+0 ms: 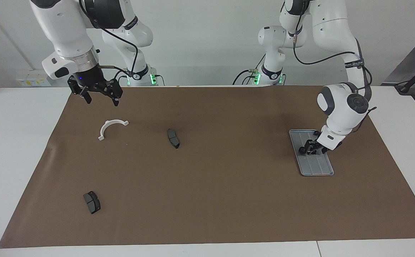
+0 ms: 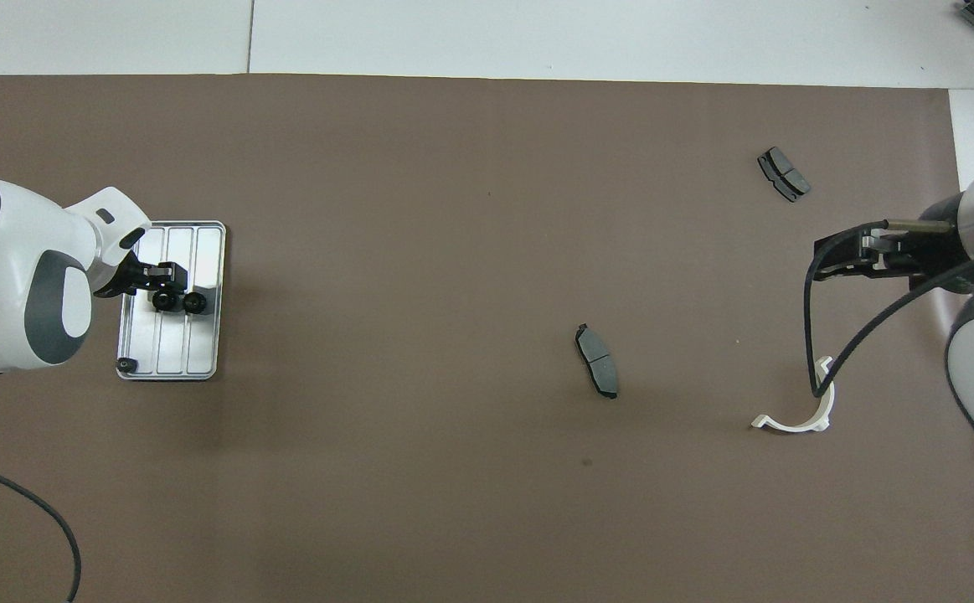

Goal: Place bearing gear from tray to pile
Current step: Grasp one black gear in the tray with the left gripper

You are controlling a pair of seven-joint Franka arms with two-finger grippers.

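One metal tray (image 2: 206,293) at the overhead view's left holds three small black gears (image 2: 194,302). Two dark brake pads (image 2: 596,361) and one white bracket (image 2: 796,416) lie toward its right.
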